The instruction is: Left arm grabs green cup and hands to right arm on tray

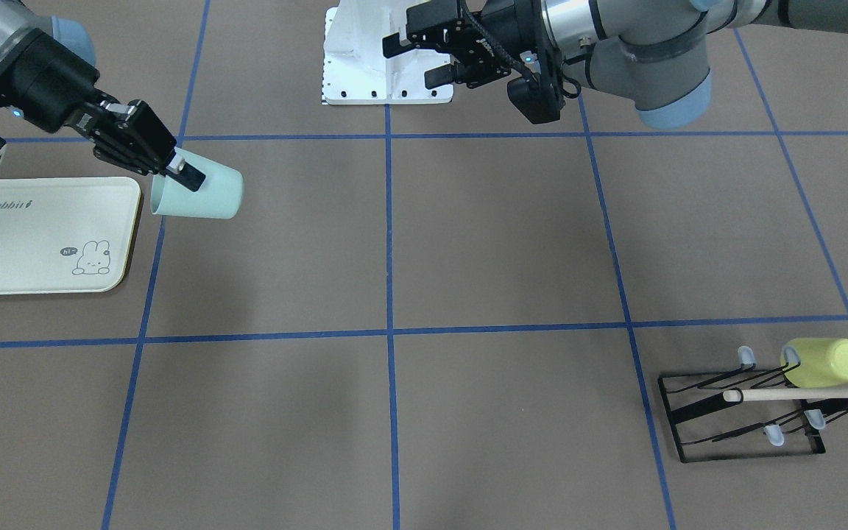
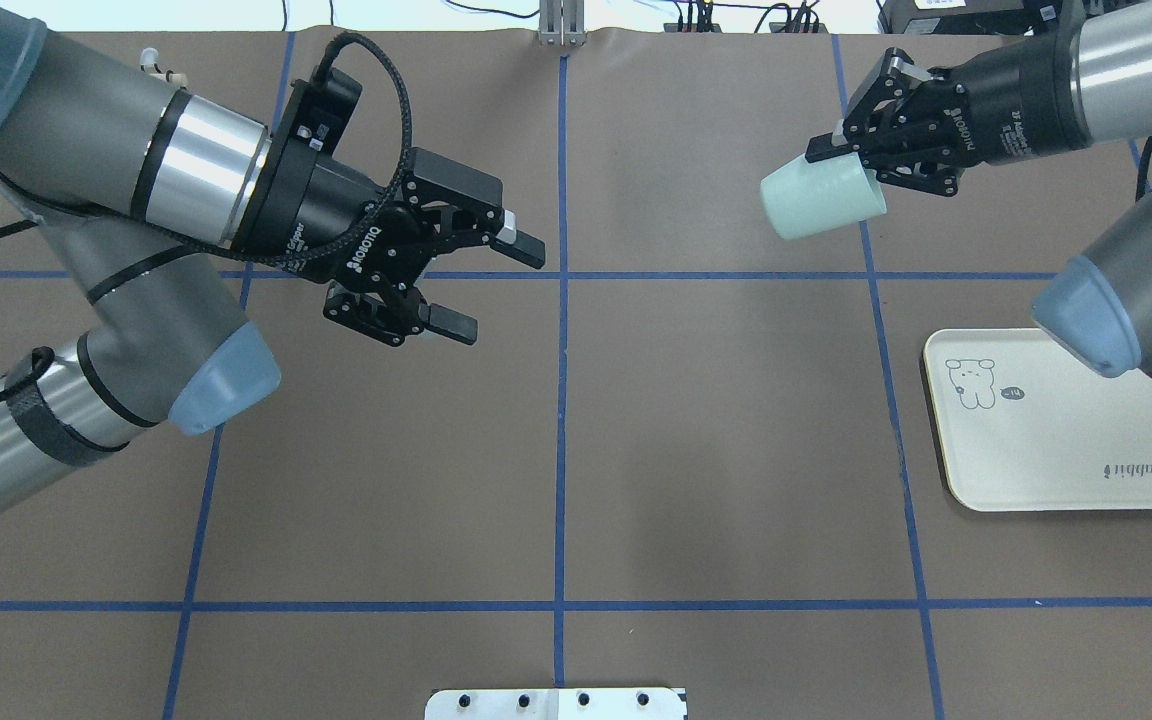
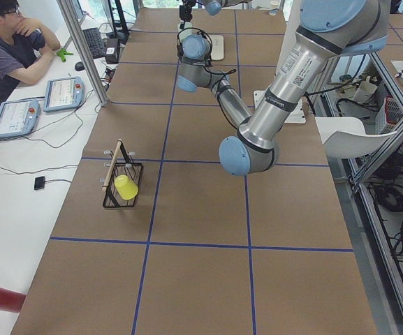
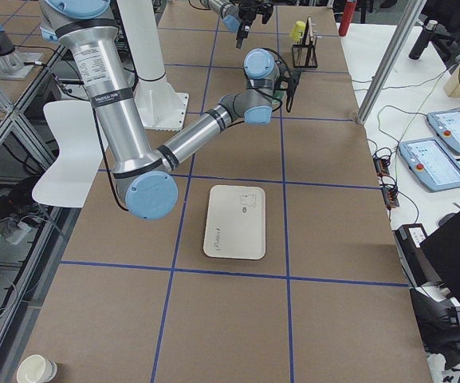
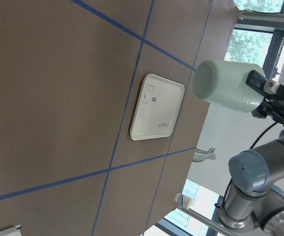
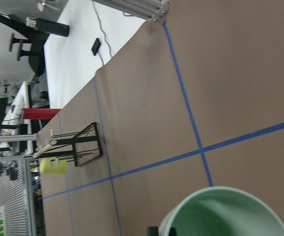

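We see the right jaws pinched shut on the rim of the green cup (image 2: 821,200), with one finger (image 1: 187,177) lying along its outer wall; we cannot make out the other finger. The cup hangs in the air on its side, mouth toward the right arm (image 2: 1116,70) and base toward the middle of the desk (image 2: 716,420). In the overhead view it is at about 11 o'clock from the tray (image 2: 1066,470), near the tray's corner but not over it. The tray lies flat on the desk.

The left jaws are spread wide and hold nothing. Their fingers (image 2: 521,245) point toward 3 o'clock in the overhead view, well apart from the cup. The left arm (image 2: 206,170) comes in from 9 o'clock.

In the front-facing view, at about 4 o'clock, a yellow-green cup (image 1: 829,363) lies sideways on a black wire rack (image 1: 678,427), just beside a wooden rod (image 1: 807,394).
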Available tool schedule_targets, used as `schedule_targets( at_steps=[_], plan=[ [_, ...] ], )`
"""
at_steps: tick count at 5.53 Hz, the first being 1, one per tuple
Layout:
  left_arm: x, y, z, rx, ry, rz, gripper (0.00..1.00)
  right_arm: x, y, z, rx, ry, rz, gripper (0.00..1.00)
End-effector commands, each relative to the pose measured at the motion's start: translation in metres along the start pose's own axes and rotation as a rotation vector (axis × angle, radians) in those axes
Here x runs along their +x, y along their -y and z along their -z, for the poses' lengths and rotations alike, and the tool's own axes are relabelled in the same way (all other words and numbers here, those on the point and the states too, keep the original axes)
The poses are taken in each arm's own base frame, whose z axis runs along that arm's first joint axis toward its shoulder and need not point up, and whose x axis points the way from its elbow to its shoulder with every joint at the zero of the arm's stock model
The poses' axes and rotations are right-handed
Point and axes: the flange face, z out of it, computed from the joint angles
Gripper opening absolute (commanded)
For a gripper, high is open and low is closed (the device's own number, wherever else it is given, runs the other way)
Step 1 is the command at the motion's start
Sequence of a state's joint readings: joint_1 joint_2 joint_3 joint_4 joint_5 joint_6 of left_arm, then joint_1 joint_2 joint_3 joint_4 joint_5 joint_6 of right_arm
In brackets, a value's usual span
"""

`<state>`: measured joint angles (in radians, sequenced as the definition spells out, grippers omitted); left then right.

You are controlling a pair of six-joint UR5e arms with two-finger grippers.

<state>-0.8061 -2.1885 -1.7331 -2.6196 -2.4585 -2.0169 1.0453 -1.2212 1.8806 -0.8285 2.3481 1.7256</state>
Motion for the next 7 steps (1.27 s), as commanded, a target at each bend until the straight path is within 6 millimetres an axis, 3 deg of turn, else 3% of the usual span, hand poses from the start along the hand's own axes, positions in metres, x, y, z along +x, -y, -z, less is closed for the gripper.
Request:
schedule_targets(
  at_steps=[1, 2, 3, 4, 5, 6, 7],
  plan=[
    [-0.001, 0.040, 0.022, 0.111, 0.142, -0.004, 1.00, 0.000, 0.013, 0.011, 0.032, -0.181, 0.009, 0.00],
    [-0.007, 0.065, 0.044, 0.176, 0.219, -0.072, 1.00, 0.009, 0.010, 0.004, 0.084, -0.326, 0.070, 0.00],
    [-0.032, 0.088, 0.072, 0.218, 0.290, -0.161, 1.00, 0.027, -0.011, -0.016, 0.120, -0.555, 0.150, 0.00],
    [-0.062, 0.111, 0.109, 0.273, 0.362, -0.242, 1.00, 0.043, -0.013, -0.006, 0.103, -0.727, 0.316, 0.00],
    [-0.103, 0.128, 0.145, 0.319, 0.455, -0.342, 1.00, 0.077, -0.019, 0.007, 0.051, -0.776, 0.377, 0.00],
    [-0.144, 0.137, 0.179, 0.354, 0.615, -0.459, 1.00, 0.093, -0.017, 0.011, 0.024, -0.805, 0.424, 0.00],
    [-0.159, 0.137, 0.217, 0.349, 0.827, -0.581, 1.00, 0.118, -0.009, 0.022, -0.029, -0.844, 0.501, 0.00]
  ],
)
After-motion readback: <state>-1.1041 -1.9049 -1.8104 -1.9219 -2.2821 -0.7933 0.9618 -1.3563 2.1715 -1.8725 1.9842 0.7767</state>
